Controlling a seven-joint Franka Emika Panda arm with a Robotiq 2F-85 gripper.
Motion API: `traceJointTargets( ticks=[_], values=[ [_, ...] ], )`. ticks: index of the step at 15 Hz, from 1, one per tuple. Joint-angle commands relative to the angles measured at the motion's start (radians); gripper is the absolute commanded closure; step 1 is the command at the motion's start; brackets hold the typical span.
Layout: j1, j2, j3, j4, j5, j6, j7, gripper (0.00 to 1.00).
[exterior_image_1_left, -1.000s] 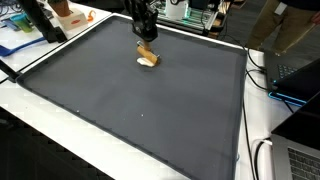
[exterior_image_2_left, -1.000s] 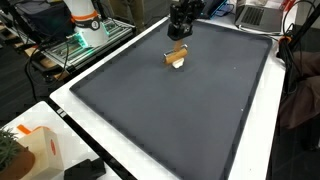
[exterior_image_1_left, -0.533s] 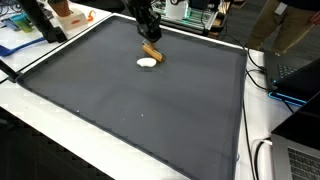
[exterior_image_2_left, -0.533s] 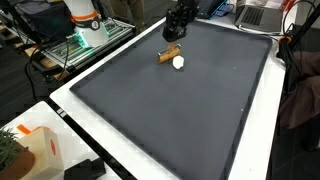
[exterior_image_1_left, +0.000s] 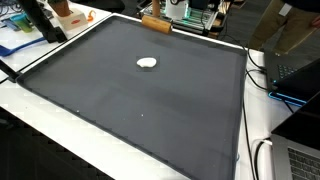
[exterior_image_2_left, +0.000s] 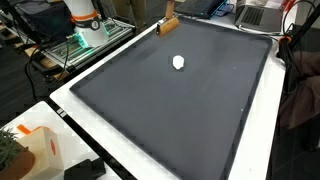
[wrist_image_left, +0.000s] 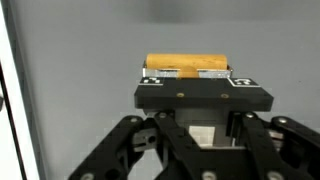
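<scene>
My gripper (exterior_image_1_left: 153, 13) is raised at the far edge of the dark mat (exterior_image_1_left: 140, 115) and is shut on a brown wooden cylinder (exterior_image_1_left: 156, 25). The cylinder hangs crosswise in the air and shows in both exterior views (exterior_image_2_left: 168, 26). In the wrist view it lies as a yellow-brown bar (wrist_image_left: 187, 65) beyond the black gripper body (wrist_image_left: 200, 98). A small white round piece (exterior_image_1_left: 147, 63) lies alone on the mat below and in front of the gripper; it also shows in an exterior view (exterior_image_2_left: 179, 62).
The mat lies on a white table (exterior_image_1_left: 40, 120). An orange and white object (exterior_image_1_left: 66, 12) and blue things (exterior_image_1_left: 15, 42) are at one corner. Cables and a laptop (exterior_image_1_left: 295, 80) line one side. A boxed plant (exterior_image_2_left: 25, 150) stands near a corner.
The gripper lifted the brown cylinder off the white piece and carried it up and toward the mat's far edge. The white piece stayed on the mat.
</scene>
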Motion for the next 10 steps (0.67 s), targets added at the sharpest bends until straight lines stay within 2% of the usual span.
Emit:
traceJointTargets(
  ticks=[1, 6, 10],
  values=[
    [0.024, -0.167, 0.051, -0.13, -0.008, 0.045, 0.023, 0.77],
    [0.036, -0.312, 0.116, -0.244, 0.049, 0.088, 0.155, 0.77],
    [0.005, -0.385, 0.148, -0.28, 0.03, 0.146, 0.289, 0.77]
  ],
)
